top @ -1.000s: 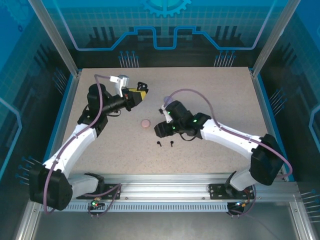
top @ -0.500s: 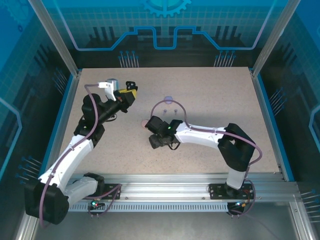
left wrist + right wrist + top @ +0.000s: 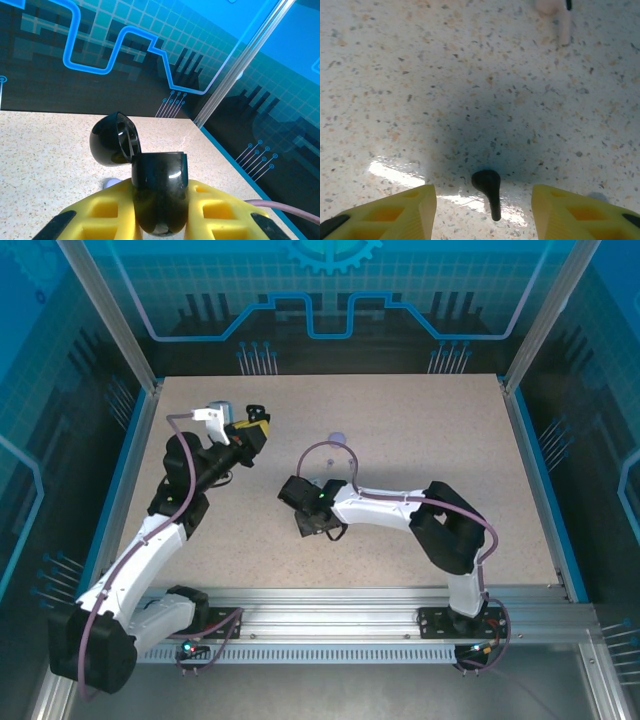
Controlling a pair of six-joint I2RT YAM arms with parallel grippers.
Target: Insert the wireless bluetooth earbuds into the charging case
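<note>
My left gripper (image 3: pixel 255 426) is shut on a black charging case (image 3: pixel 160 192), held upright above the table's back left with its round lid (image 3: pixel 112 140) flipped open. My right gripper (image 3: pixel 308 524) is low over the table's middle and open. In the right wrist view a black earbud (image 3: pixel 488 188) lies on the table between the yellow fingers (image 3: pixel 415 207), stem toward the camera, touching neither finger. A pale pink earbud (image 3: pixel 564 26) lies blurred farther out on the table.
A small purple case (image 3: pixel 337 439) sits on the speckled table (image 3: pixel 430 430) behind the right arm, and a pale purple bit (image 3: pixel 112 183) shows under the black case. A blue rim and metal posts frame the table.
The right arm has swung left and come down over the black earbuds, its jaws narrowing a little. The left arm has drawn slightly left and back with the case.
</note>
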